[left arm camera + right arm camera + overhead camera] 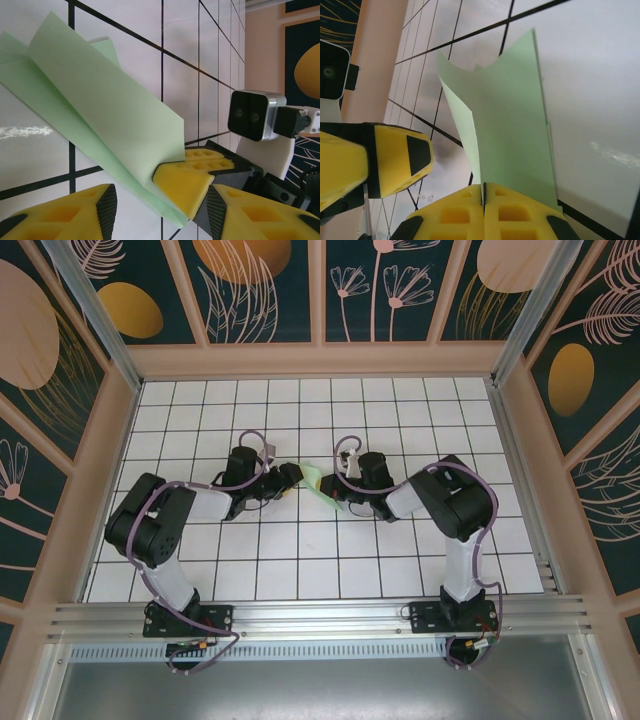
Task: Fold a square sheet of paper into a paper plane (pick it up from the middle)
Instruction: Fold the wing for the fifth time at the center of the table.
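Observation:
The square sheet of paper stands folded into a narrow pale green paper plane (322, 486), held off the table at mid-table between both arms. My right gripper (483, 200) is shut on its lower edge, with the folded wings (512, 130) rising away from the fingers. From the left my left gripper (161, 212) reaches in with its jaws apart. They straddle the plane's end (107, 107) and the right gripper's yellow fingertips (192, 182), and its pads touch nothing. In the top view the left gripper (292, 477) and right gripper (340, 501) nearly meet.
The white gridded table (300, 550) is walled by a beige frame (320, 360) at the back and sides. The left gripper's yellow finger (395, 160) sits close beside the right fingers. The right wrist camera housing (252, 115) faces the left gripper.

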